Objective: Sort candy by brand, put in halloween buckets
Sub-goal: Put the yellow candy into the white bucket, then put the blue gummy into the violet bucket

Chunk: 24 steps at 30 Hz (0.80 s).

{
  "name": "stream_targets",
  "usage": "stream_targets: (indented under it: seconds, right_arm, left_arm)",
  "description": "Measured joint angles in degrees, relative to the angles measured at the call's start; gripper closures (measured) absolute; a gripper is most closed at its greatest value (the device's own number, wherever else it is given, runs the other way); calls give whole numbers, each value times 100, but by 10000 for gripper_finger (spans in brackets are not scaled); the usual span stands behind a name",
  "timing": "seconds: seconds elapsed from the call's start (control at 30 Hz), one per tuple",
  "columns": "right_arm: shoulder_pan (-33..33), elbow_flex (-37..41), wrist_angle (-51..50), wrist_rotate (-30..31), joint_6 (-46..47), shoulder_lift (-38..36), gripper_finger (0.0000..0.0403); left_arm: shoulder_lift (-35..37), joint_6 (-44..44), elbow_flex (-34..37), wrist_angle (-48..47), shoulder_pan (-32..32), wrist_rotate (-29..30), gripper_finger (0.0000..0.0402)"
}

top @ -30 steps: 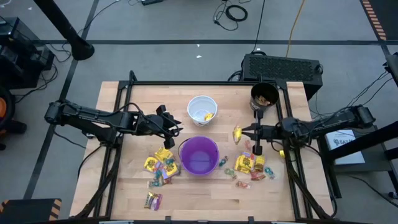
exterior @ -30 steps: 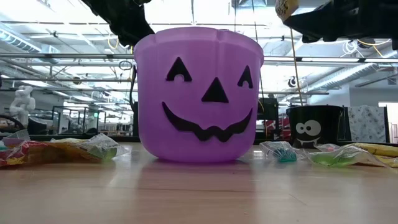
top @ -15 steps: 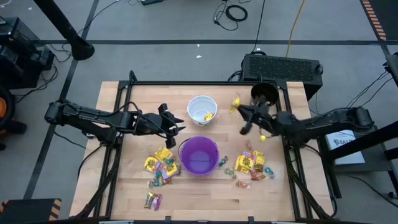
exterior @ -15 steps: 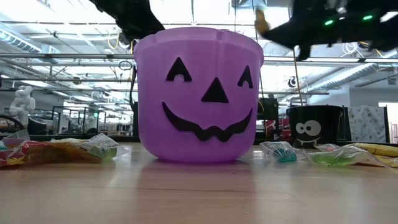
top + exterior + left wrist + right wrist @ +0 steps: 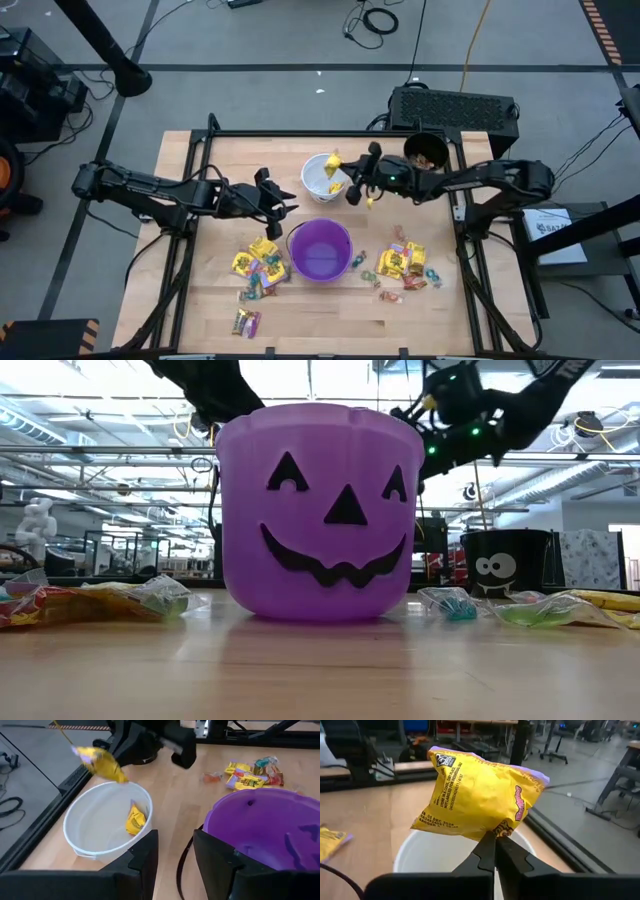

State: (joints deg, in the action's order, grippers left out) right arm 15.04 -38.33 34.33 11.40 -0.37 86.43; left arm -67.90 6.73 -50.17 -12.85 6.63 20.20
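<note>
My right gripper is shut on a yellow candy packet above the white bucket, which has another yellow packet lying inside. The purple bucket stands near the table's middle and the black bucket at the far right. Loose candy lies in one pile left of the purple bucket and another right of it. My left gripper hovers open just left of the white and purple buckets, nothing between its fingers. My right gripper pinches the yellow packet's edge between its two fingertips. The fingers come from the table's right, nearly level. The packet sticks out beyond the fingertips, lifted clear, over the white bucket's mouth.
A black box with a ridged top sits beyond the table's far right corner. A dark metal frame runs along the table's sides. Bare wood lies along the near edge.
My right gripper has carried the yellow packet from beside the right candy pile toward the far edge and then leftward, ending over the white bucket; its wrist has rolled on the way. The packet has stayed lifted clear.
</note>
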Motion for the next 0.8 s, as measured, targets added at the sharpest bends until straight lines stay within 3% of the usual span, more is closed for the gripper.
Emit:
stream_targets:
  seconds: [0.23, 0.4, 0.6, 0.8]
  right_arm:
    - [116, -172, -284, 66, 413, 149, 298]
    - [-100, -166, -484, 59, 290, -544, 236]
    - [-858, -170, -1592, 44, 158, -1829, 232]
    - [-1745, -167, -2692, 30, 547, -2333, 243]
  left_arm:
    - [0, 54, 0, -231, 131, -16, 269]
    - [108, 524, 0, -828, 413, -36, 269]
    - [126, 1845, 4, -1763, 1260, -26, 269]
    - [-373, 3065, 4, -1965, 2458, -9, 269]
